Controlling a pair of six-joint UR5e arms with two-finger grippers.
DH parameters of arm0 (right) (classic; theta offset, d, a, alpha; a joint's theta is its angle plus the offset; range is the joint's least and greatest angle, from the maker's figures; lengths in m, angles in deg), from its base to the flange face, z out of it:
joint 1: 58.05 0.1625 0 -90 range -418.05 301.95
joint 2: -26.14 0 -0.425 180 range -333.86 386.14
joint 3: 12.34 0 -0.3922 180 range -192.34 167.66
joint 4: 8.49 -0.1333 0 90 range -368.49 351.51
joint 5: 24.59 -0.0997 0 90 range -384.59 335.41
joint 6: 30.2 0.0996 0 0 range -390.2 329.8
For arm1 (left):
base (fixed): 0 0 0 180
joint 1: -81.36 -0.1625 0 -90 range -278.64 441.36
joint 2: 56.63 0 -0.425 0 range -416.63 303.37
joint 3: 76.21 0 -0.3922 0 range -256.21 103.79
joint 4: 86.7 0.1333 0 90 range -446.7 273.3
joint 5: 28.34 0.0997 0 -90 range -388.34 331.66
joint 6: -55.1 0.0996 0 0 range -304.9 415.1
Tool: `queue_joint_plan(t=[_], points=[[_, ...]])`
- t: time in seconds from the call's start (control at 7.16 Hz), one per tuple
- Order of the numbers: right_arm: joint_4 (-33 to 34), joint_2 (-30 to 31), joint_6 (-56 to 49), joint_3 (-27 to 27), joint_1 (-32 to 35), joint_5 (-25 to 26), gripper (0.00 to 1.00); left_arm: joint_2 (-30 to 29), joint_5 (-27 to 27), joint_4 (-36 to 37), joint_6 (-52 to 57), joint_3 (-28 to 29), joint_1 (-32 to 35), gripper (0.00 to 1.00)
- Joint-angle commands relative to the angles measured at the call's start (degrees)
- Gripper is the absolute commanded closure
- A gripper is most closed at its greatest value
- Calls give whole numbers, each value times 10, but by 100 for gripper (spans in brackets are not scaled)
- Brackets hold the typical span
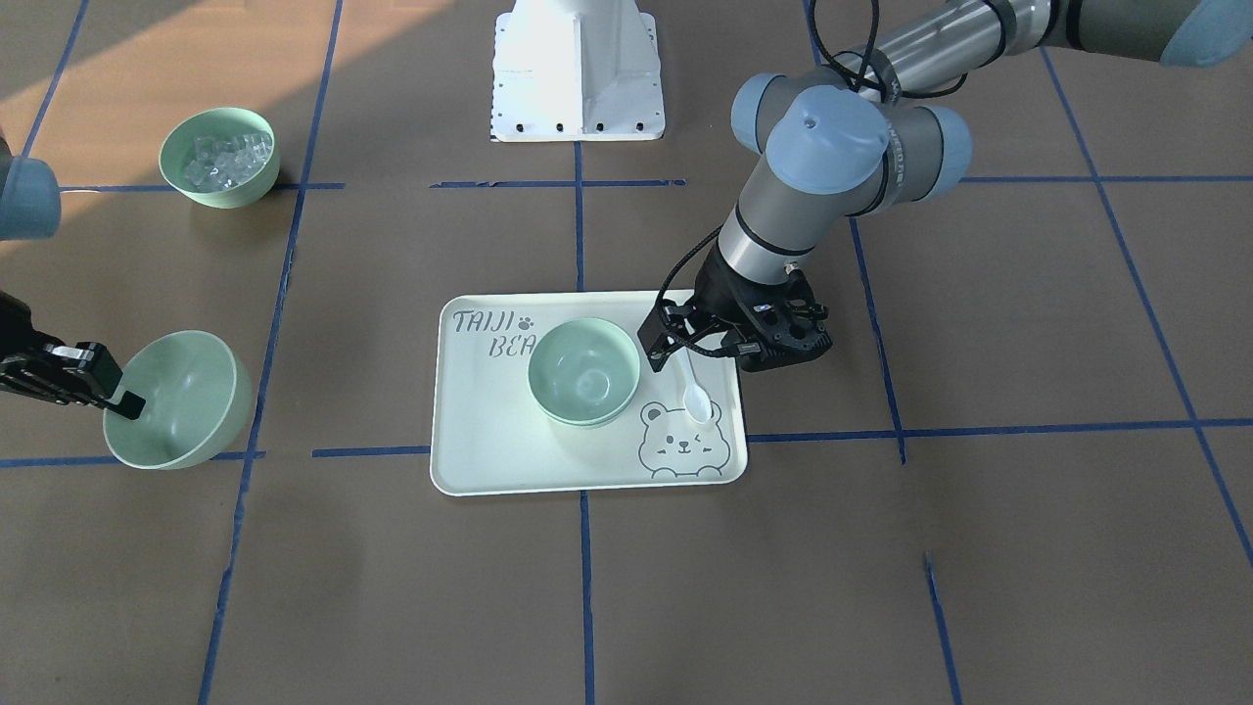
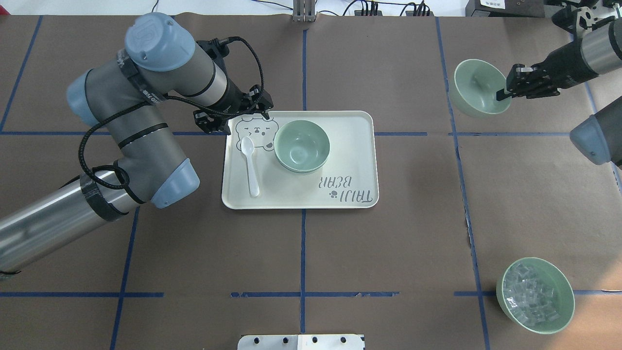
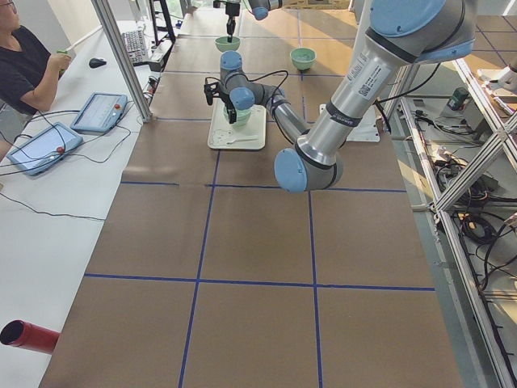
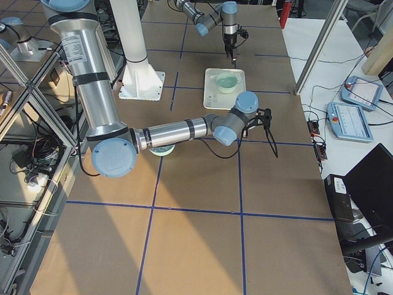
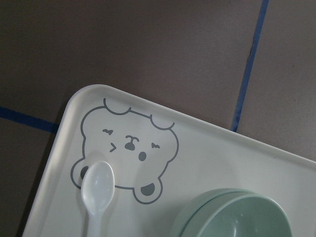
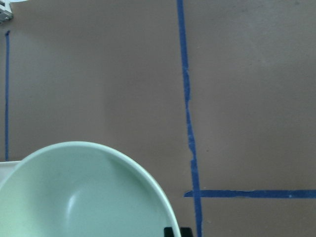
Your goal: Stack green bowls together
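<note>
**Right tool.** The right tool [image 2: 503, 94] was closed narrowly on the rim of the held bowl [image 2: 475, 87], with one finger inside the wall and the other outside it. This bowl was deep and round, of smooth matte mint-green plastic. It was tilted, with its opening turned toward the tool. Its base was clear of the counter [image 2: 388, 253]. It was well apart from the tray [image 2: 350, 155], on the robot's right.

**Left tool.** The left tool [image 2: 234, 122] had its jaws spread wide and gripped nothing. It hung over the tray corner that carried the grey bear print.

**Tray contents.**
- A glossy white plastic spoon [image 2: 250, 165] lay flat on the tray. Its oval head rested on the bear print and its straight handle pointed toward the robot's base.
- Just beside the spoon stood the nested bowls [image 2: 302, 146], two mint-green bowls set one inside the other. They were upright near the tray's middle, and the doubled rim showed in the left wrist view.

**Surroundings.**
- The tray was pale and rectangular, with rounded corners, a low raised rim and grey "TAIJI BEAR" lettering.
- The counter was covered in matte brown paper crossed by blue tape lines.
- A similar green bowl filled with clear cubes [image 2: 534, 295] stood near the robot's right side, well apart from the rest.
</note>
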Motion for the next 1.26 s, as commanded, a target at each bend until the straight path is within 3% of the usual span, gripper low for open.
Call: queue_joint_plan(t=[0.0, 0.28, 0.7, 1.12], points=[[142, -68, 12, 70, -56, 26, 100, 62, -2, 69, 68, -96, 33, 0], [167, -111, 48, 79, -117, 67, 100, 88, -2, 110, 140, -140, 76, 0], [162, -158, 111, 68, -214, 193, 100, 159, -2, 109, 267, -157, 125, 0], [158, -233, 123, -20, -250, 246, 100, 191, -3, 109, 341, -159, 168, 0]])
